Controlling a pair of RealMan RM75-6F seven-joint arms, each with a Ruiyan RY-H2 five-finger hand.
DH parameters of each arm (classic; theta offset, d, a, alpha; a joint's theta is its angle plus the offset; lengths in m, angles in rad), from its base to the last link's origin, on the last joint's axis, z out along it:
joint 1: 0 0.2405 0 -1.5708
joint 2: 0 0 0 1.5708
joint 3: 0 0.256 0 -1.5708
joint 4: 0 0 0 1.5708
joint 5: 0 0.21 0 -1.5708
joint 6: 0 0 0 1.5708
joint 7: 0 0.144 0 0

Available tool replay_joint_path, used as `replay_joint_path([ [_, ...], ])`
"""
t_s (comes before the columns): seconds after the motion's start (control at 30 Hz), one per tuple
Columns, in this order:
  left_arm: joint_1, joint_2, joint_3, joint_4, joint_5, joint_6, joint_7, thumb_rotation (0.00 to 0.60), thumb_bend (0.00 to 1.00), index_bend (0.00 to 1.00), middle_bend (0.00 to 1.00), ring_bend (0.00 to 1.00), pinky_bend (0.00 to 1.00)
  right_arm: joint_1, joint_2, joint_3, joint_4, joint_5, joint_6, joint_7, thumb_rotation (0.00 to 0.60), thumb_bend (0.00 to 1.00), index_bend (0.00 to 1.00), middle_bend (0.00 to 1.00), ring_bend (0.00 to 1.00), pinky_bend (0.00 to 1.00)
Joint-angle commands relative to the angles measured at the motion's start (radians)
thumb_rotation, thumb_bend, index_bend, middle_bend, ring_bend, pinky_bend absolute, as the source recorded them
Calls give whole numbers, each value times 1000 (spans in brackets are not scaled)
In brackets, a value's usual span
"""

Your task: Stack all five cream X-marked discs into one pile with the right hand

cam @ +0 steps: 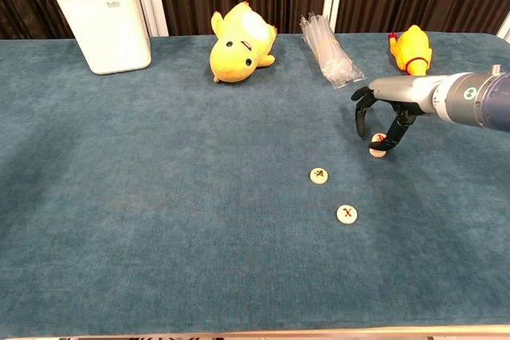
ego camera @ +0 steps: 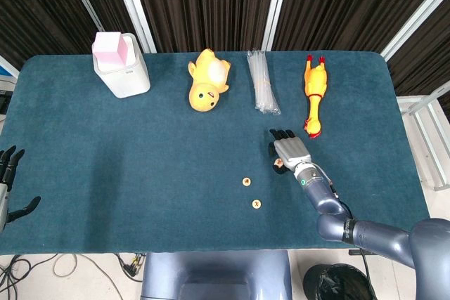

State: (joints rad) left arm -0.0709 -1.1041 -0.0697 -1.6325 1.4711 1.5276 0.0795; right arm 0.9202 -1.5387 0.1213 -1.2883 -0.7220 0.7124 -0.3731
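Right robot hand arched fingertips-down over the disc pile at centre-right of chest view, grip on it unclear; two loose discs lie lower-left.

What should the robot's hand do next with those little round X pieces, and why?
Probably lift a little and go for a loose disc. The right hand hangs over a small pile with its fingers down around it, and I can't tell if it is touching. Two discs lie alone on the table: the nearer disc sits closest, the front disc further off.
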Motion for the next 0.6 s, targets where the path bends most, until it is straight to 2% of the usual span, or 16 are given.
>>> replay_joint_path([
  [0.03, 0, 0, 0, 0, 0, 0, 1, 600, 169, 46, 0, 0, 39, 1, 0, -2, 3, 0, -2, -1, 600, 409, 457, 11, 35, 36],
  [0.23, 0, 0, 0, 0, -1, 0, 2, 600, 169, 46, 0, 0, 39, -1, 4, -1, -6, -6, -3, 5, 600, 409, 458, 11, 35, 36],
  [0.6, 0, 1, 0, -1, 0, -1, -4, 600, 169, 46, 0, 0, 36, 2, 39, 4, -101, -49, 26, -1, 600, 409, 434, 11, 35, 36],
])
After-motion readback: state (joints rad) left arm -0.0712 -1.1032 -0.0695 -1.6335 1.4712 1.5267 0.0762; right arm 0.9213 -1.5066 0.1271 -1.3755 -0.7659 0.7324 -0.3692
